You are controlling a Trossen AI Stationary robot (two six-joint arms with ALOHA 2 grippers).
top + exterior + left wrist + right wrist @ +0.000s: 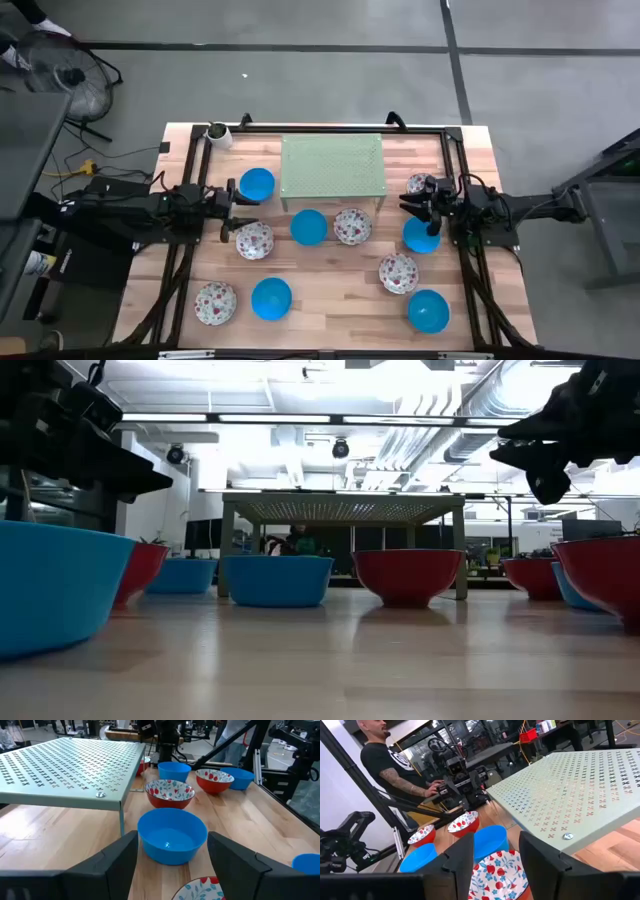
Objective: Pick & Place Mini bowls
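Landmark: the pale green perforated rack [332, 166] standing at the back middle of the wooden table [330, 300]; every place below is read off it.
Bowls: about ten mini bowls lie loose on the boards, none on the rack. One blue bowl [257, 184] sits just beside the rack's left edge; another blue bowl [308, 227] and a floral bowl [352, 226] sit side by side just in front of it; the others are scattered further forward and off its right end.
Left gripper: the left gripper [229, 205] hovers off the rack's front left corner, jaws apart and holding nothing, facing the blue bowl in front of the rack [172, 834].
Right gripper: the right gripper [420, 207] hangs off the rack's right end, jaws apart and empty, with the floral bowl [498, 872] right before its fingers.
Step in hand: holding still, not yet reaching for a bowl, I'd judge; neither arm has closed on one yet.
Next move: each arm needs to come down so one finger goes inside a rim and one outside, then pinch. Where the bowls go, most likely the rack, I can't say for sure.
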